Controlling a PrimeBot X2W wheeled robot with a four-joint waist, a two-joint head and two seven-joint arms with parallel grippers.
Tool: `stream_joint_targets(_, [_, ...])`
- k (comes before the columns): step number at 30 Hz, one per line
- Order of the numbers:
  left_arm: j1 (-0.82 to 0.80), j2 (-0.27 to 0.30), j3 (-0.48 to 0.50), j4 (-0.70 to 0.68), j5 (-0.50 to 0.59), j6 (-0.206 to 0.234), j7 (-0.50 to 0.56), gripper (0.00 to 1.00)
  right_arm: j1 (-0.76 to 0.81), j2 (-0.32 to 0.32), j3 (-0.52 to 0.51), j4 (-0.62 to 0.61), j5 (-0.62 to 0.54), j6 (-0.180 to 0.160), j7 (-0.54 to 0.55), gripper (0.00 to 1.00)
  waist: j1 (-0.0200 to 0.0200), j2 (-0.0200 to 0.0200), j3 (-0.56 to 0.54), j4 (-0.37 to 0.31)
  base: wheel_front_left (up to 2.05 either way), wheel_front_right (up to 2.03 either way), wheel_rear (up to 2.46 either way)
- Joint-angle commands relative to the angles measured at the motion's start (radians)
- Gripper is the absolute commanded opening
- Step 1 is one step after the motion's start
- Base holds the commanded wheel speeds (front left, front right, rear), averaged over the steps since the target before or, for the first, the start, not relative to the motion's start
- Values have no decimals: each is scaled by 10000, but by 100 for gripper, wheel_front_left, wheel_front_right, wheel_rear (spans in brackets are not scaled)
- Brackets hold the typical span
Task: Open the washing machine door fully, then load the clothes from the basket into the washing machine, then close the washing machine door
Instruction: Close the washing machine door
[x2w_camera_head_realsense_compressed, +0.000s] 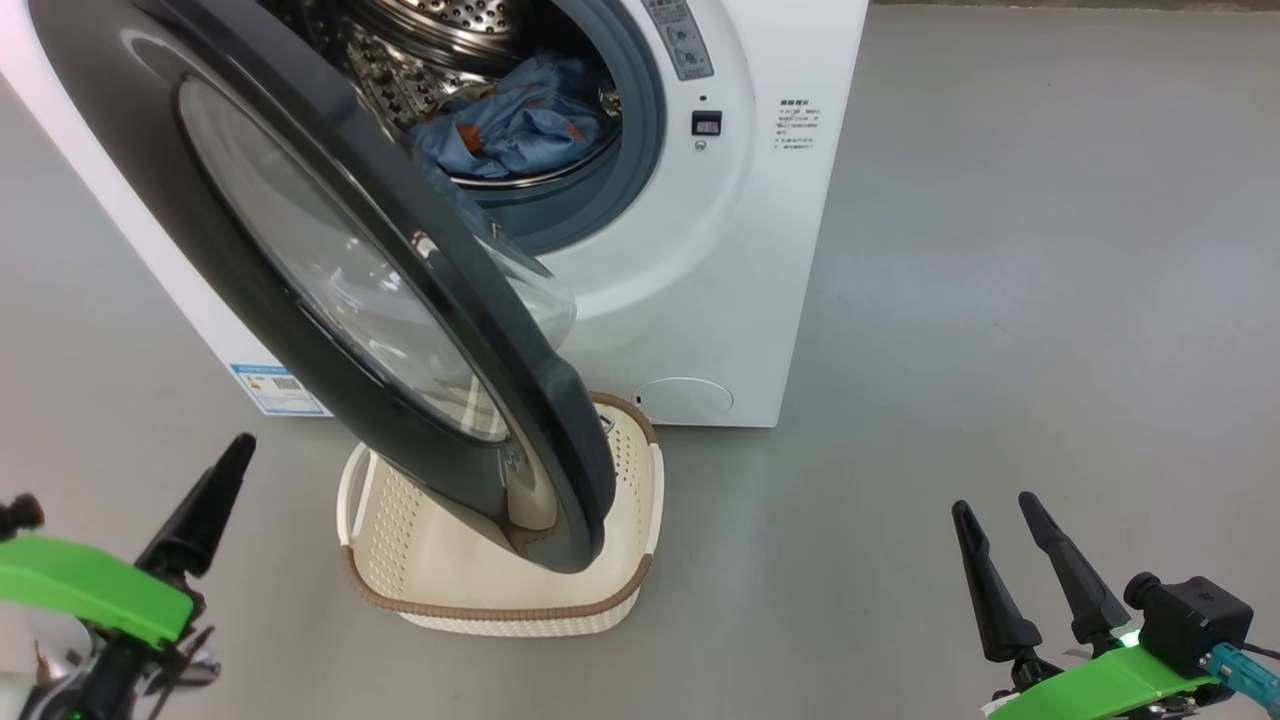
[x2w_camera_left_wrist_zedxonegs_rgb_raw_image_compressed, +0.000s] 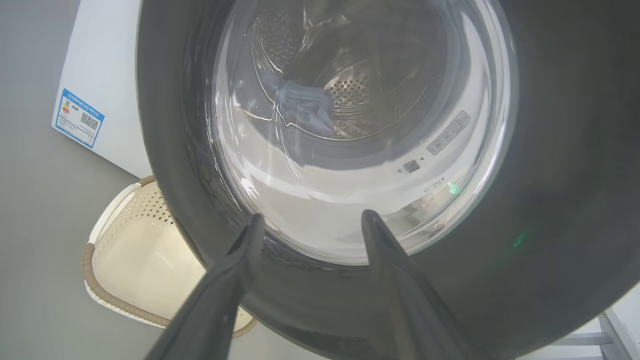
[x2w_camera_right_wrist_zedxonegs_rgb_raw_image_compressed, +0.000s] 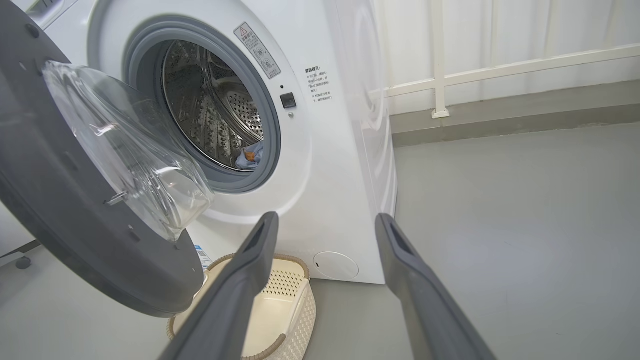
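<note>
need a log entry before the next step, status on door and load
Left gripper open, empty; right gripper open, empty. Washing machine door partly open, clothes in drum. Basket sits below door edge.

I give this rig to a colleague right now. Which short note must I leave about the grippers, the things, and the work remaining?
Left gripper: open, empty, pointed at the outer face of the washing machine door.
Right gripper: open, empty, low on the right, touching nothing.
Door: partly open, hanging over the basket.
Clothes: blue pieces lie inside the washing machine.
Done: loading, it seems; the visible part of the basket holds nothing.
To do: close the door.
</note>
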Motion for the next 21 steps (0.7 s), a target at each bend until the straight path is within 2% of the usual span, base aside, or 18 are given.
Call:
stream_joint_targets(1, [-163,401,385,-107,7,-31,-171,100,-40,-127,252,-259,12,14,-49,100,0,0,-9,2,0,0,0])
stream_joint_targets(9, [301,472,-221,326,246,-31,-1423,100,-63,-118,264,-236,31,14,-49,100,0,0,22,8,0,0,0])
stream_joint_targets(16, [591,493,-777,663,569,-31,-2952,100,-116,-103,265,-213,36,14,-49,100,0,0,45,-45,0,0,0])
stream_joint_targets(21, [715,429,-1110,941,920,-31,-3494,100,-145,-100,251,-199,44,14,-49,100,0,0,61,-118,0,0,0])
